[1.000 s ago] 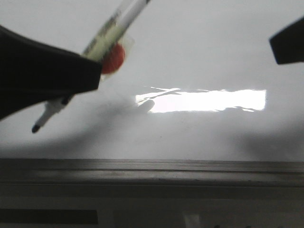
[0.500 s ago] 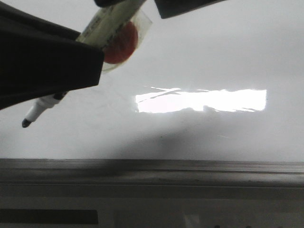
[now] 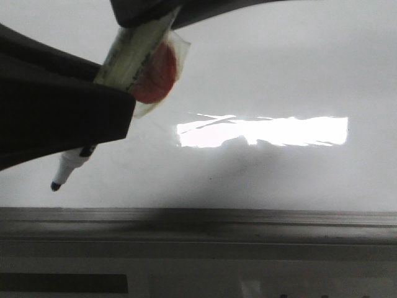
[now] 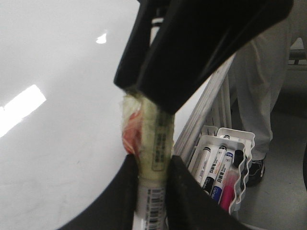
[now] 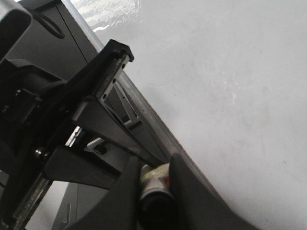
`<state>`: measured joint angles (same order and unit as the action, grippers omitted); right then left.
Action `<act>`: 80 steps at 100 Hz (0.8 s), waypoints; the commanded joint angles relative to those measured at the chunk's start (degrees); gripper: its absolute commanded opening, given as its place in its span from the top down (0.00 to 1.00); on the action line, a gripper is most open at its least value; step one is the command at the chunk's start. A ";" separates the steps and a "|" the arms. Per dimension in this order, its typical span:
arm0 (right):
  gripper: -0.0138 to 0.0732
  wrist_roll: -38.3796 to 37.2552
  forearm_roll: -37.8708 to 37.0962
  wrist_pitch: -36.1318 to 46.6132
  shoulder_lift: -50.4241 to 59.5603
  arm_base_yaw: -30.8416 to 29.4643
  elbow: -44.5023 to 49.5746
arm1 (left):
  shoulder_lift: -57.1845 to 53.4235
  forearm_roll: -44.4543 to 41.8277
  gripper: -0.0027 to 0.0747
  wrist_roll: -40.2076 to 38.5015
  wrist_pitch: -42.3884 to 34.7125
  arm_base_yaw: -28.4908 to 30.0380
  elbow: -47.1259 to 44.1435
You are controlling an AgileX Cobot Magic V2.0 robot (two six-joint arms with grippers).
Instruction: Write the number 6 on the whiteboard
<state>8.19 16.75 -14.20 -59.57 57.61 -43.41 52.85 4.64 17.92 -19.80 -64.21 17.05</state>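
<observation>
The whiteboard [image 3: 279,74] fills the front view, its grey rail [image 3: 248,225] along the lower edge. No number 6 shows on it. My left gripper [image 3: 127,105] is shut on a marker [image 3: 133,56] wrapped in yellowish tape with a red patch. The bare black tip [image 3: 56,185] hangs just above the board. My right gripper [image 3: 155,13] comes in from the top and is shut on the marker's upper end. In the left wrist view my left gripper [image 4: 152,179] clamps the barrel [image 4: 154,143]. In the right wrist view my right gripper [image 5: 156,184] holds the dark rear end [image 5: 154,191].
A bright rectangular glare [image 3: 267,131] lies mid-board. A white tray of spare markers [image 4: 225,165] hangs beside the board's edge. A person's legs [image 4: 268,96] stand beyond it. The left arm's black body [image 5: 72,120] sits close to my right gripper.
My right gripper has moved from the right edge across to the marker's upper end and closed on it. The marker tip dipped left, then came back right and lower.
</observation>
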 commanded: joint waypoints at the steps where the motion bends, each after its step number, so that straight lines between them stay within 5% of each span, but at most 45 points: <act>1: 0.91 0.86 -1.16 3.28 -0.01 -0.03 -1.87 | -0.63 0.25 0.80 -0.90 -6.07 -0.45 2.11; 7: 0.91 0.86 -1.44 3.28 -0.01 -0.03 -1.87 | -0.63 0.25 0.60 -0.90 -6.06 -0.45 2.11; 17: 0.91 0.60 0.08 3.28 -0.01 -0.58 -1.87 | -2.06 2.59 0.45 -0.30 -5.89 0.06 2.11; 42: 0.91 0.62 3.31 3.16 -0.01 -6.09 -2.75 | -13.62 15.85 0.51 3.38 -3.99 10.23 2.11; 80: 0.91 0.41 2.57 1.72 -5.44 -18.62 -17.37 | -22.39 16.16 0.51 4.62 7.39 26.61 2.11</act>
<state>8.26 19.52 -16.17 -63.82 41.00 -55.51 30.45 20.58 22.51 -12.36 -39.49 17.25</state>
